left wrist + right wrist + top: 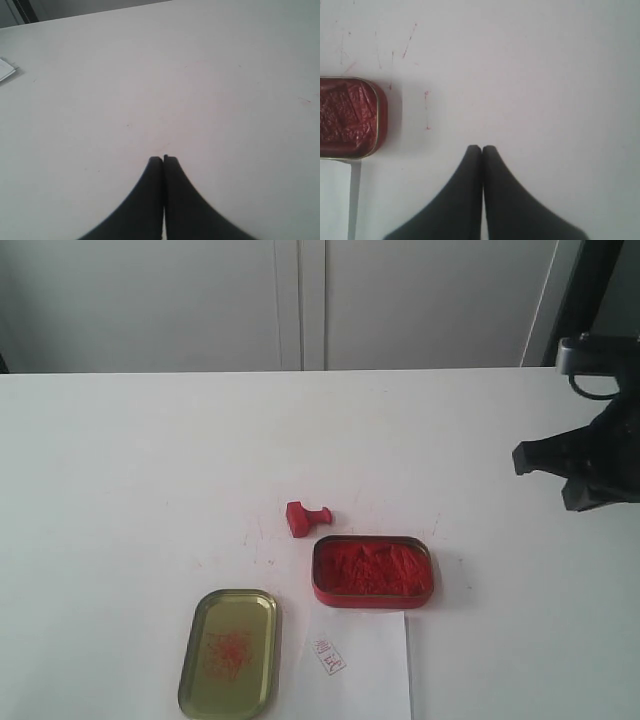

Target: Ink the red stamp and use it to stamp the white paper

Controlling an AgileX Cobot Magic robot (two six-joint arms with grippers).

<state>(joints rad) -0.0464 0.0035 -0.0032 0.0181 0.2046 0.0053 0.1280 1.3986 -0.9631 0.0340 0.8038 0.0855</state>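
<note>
The right tool [482,148] hangs clenched and empty above the table [120,470], off to the right of the ink tin [372,570]. The left tool [163,158] is likewise clenched on nothing.

1. One mark in sight: a red oblong imprint [329,656] on the white paper [375,660], close to a side edge of the sheet.
2. Its strokes are too small to read.
3. No other writing can be read anywhere.
</note>
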